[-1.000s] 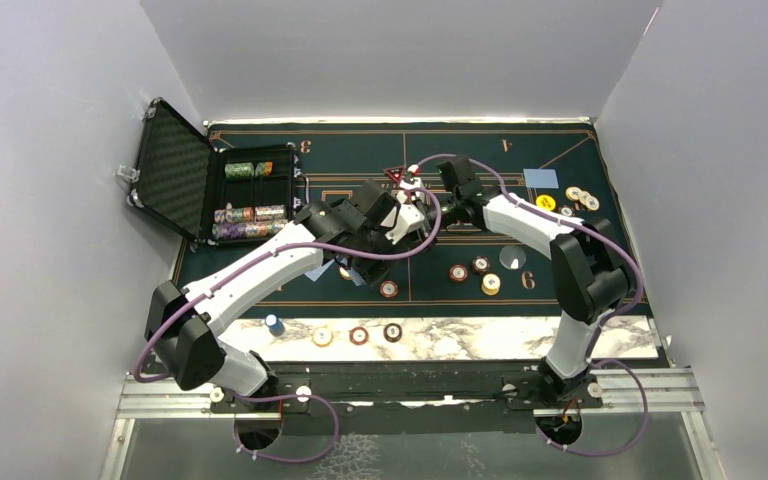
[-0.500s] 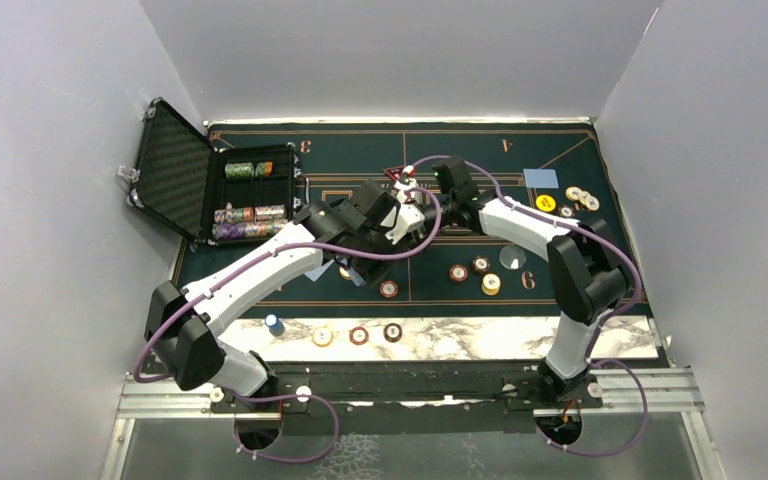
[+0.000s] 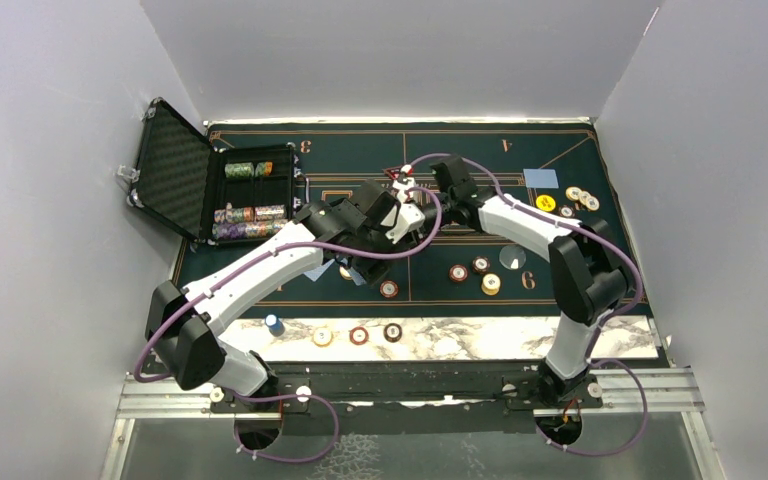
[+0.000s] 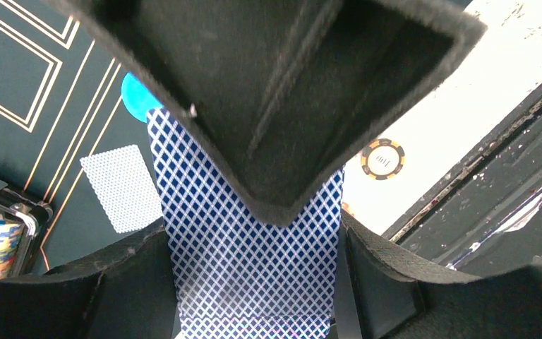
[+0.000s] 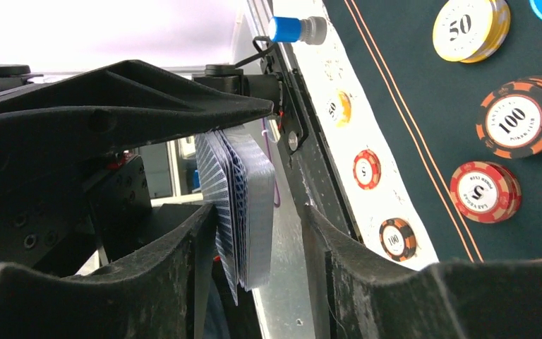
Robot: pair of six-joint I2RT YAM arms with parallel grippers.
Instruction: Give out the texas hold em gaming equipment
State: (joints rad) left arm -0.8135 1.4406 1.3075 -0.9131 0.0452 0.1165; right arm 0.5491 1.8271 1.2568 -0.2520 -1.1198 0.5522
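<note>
Dealing is in hand: the left gripper (image 4: 254, 300) clamps the blue diamond-backed card deck (image 4: 219, 233), and the right gripper (image 5: 257, 219), jaws parted around its edge, should pinch one card.

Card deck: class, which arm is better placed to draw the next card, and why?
Probably right. The left gripper is shut on the deck of blue-backed cards; the right gripper is open, its jaws either side of the deck.

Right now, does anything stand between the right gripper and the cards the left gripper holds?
Nothing visible does. The blue-backed cards, clamped in the left gripper, sit between the open fingers of the right gripper, with a little free space on one side.
</note>
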